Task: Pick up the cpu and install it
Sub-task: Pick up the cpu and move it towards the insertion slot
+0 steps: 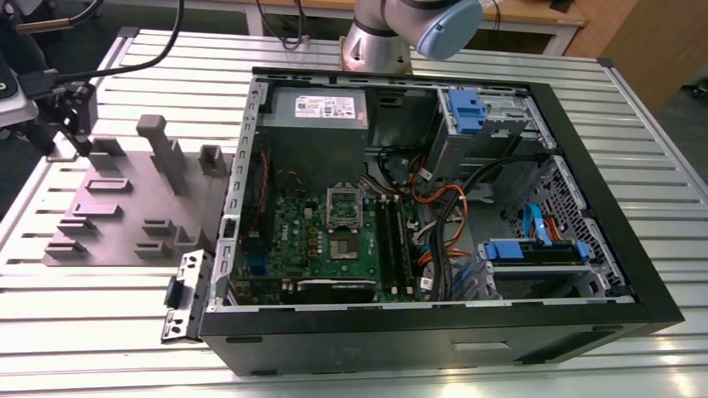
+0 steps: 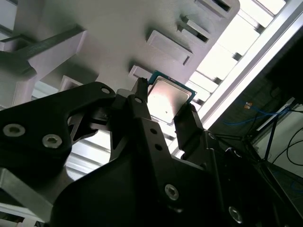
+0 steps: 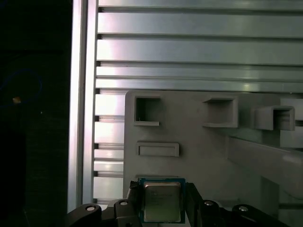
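Here, at the exterior view's left edge, the gripper (image 1: 81, 145) hangs over the far corner of the grey fixture plate (image 1: 122, 195), which lies on the slatted aluminium table (image 1: 99, 332). In the second wrist view the cpu (image 2: 168, 98) sits between two black fingers (image 2: 142, 111), metal top facing the camera, and the jaws are clamped against two of its opposite edges. The first wrist view shows the cpu (image 3: 162, 201) pinched the same way, just over the plate and near its shallow rectangular pockets; whether the chip touches the plate cannot be told. Moving rightward in the exterior view, the open computer case (image 1: 619, 274) lies on its side beside the plate. Inside it the green motherboard (image 1: 298, 236) carries the silver socket frame (image 1: 344, 203), well apart from the cpu. Behind the case, at top centre, stands the arm's base (image 1: 376, 46). Blue-tabbed drive bays (image 1: 531, 253) occupy the case's right half.
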Controlling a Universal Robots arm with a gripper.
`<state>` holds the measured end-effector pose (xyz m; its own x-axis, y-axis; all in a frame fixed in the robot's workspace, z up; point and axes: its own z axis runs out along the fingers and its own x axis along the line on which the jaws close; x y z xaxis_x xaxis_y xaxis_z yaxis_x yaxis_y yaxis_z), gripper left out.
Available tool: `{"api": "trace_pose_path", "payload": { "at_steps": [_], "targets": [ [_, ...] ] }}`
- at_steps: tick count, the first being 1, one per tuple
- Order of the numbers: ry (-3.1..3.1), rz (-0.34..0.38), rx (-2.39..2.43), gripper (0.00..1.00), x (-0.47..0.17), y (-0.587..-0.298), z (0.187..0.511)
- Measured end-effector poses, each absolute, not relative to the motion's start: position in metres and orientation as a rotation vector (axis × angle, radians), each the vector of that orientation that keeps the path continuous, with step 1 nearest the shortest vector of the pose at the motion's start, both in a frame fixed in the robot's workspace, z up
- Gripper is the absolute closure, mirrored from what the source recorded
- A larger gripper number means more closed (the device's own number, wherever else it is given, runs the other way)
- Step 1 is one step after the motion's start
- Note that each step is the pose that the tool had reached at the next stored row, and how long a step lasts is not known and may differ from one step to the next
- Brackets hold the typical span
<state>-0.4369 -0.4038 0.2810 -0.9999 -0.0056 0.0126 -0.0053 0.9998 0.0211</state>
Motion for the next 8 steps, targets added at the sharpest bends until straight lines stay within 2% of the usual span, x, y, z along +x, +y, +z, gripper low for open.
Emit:
{"api": "trace_pose_path", "payload": {
  "at_steps": [8],
  "targets": [
    [-3.129,-0.033,0.008,0.53,-0.4369,-0.4038,0.284]
  ]
}}
